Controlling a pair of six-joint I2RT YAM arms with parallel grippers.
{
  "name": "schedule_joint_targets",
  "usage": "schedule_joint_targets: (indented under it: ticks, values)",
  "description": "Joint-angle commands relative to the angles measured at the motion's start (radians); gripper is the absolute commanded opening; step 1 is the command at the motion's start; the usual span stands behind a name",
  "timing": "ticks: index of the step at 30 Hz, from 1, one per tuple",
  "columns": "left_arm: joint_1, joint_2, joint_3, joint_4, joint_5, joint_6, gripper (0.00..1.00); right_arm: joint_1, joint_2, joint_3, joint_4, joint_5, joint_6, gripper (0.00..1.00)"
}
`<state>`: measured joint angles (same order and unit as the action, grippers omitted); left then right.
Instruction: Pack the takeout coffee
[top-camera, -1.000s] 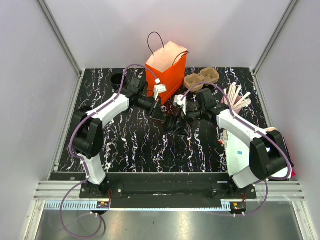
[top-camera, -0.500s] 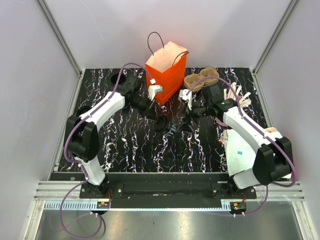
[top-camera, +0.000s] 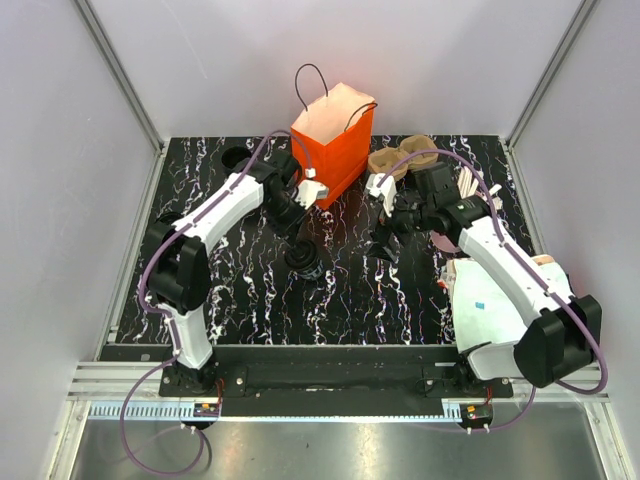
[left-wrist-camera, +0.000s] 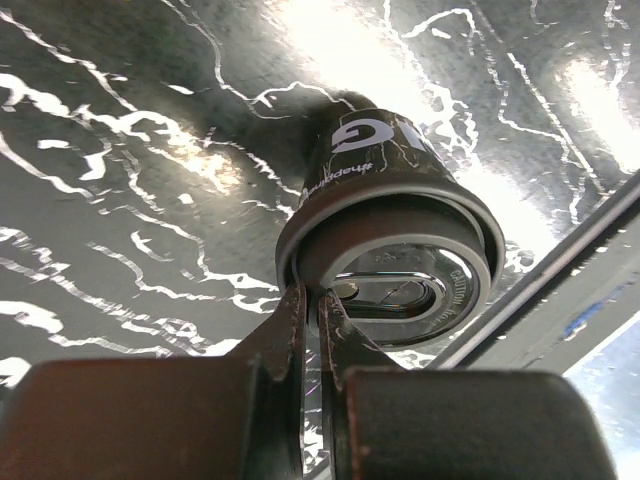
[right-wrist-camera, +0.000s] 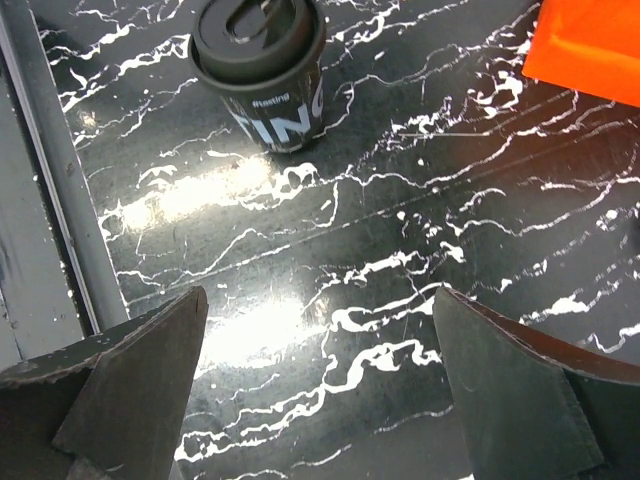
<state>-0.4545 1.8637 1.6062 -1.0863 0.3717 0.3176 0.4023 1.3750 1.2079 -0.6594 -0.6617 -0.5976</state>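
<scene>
The takeout coffee (top-camera: 305, 266), a small black cup with white lettering and a round black lid, is at the middle of the table, upright, at or just above the marble top. My left gripper (top-camera: 298, 250) is shut on the rim of its lid. In the left wrist view the two fingers (left-wrist-camera: 300, 325) pinch the lid rim of the cup (left-wrist-camera: 385, 165). My right gripper (top-camera: 384, 246) is open and empty, to the right of the cup and apart from it. The right wrist view shows the cup (right-wrist-camera: 262, 75) ahead of its wide-open gripper (right-wrist-camera: 320, 400). The orange paper bag (top-camera: 333, 140) stands open at the back.
A brown pulp two-cup tray (top-camera: 403, 157) lies right of the bag. White sticks (top-camera: 478, 195) show behind the right arm. A black round thing (top-camera: 235, 158) sits at the back left. The bag's corner (right-wrist-camera: 590, 40) shows in the right wrist view. Grey walls enclose the table.
The two grippers were together at the cup. My left gripper has carried the cup toward the near left. My right gripper has drawn back to the right, open.
</scene>
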Motion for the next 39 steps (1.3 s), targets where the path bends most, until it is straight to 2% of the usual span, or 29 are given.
schedule_joint_targets:
  ticks: [1,5,6,9,15,18,19,25,30,34,35,37,39]
  values:
    - [-0.041,-0.009,0.078,-0.049,-0.123,0.002,0.00,-0.002,-0.062,0.036,-0.037,0.034,-0.013,0.99]
    - [-0.076,0.002,0.084,-0.052,-0.157,-0.008,0.04,-0.002,-0.080,0.025,-0.042,0.036,-0.016,1.00]
    - [-0.081,0.005,0.087,-0.053,-0.157,-0.009,0.12,-0.002,-0.085,0.024,-0.043,0.039,-0.019,1.00]
    - [-0.099,0.020,0.093,-0.057,-0.159,-0.012,0.21,-0.002,-0.105,0.013,-0.046,0.042,-0.025,1.00]
    - [-0.124,0.045,0.127,-0.064,-0.159,-0.014,0.26,-0.002,-0.131,-0.002,-0.045,0.043,-0.027,1.00]
    - [-0.128,0.043,0.153,-0.064,-0.139,-0.014,0.40,0.000,-0.134,-0.002,-0.045,0.043,-0.025,1.00]
    - [-0.127,0.040,0.161,-0.064,-0.134,-0.014,0.47,0.000,-0.134,-0.001,-0.045,0.042,-0.024,1.00]
    - [-0.125,0.020,0.236,-0.061,-0.045,-0.018,0.71,-0.002,-0.128,0.013,-0.046,0.030,-0.016,1.00]
    - [-0.109,-0.004,0.258,-0.049,-0.020,-0.023,0.84,0.000,-0.110,0.028,-0.045,-0.002,0.015,1.00]
    - [-0.038,-0.043,0.203,-0.009,0.021,-0.034,0.92,0.015,-0.068,0.070,-0.045,0.026,0.051,0.95]
    - [-0.020,-0.061,0.181,0.003,0.033,-0.037,0.98,0.020,-0.054,0.079,-0.046,0.034,0.070,0.93]
    - [0.031,-0.083,0.129,0.040,0.059,-0.040,0.99,0.041,-0.027,0.091,-0.045,0.051,0.074,0.89]
    - [0.057,-0.100,0.051,0.091,0.073,-0.034,0.99,0.059,-0.004,0.102,-0.039,0.051,0.079,0.80]
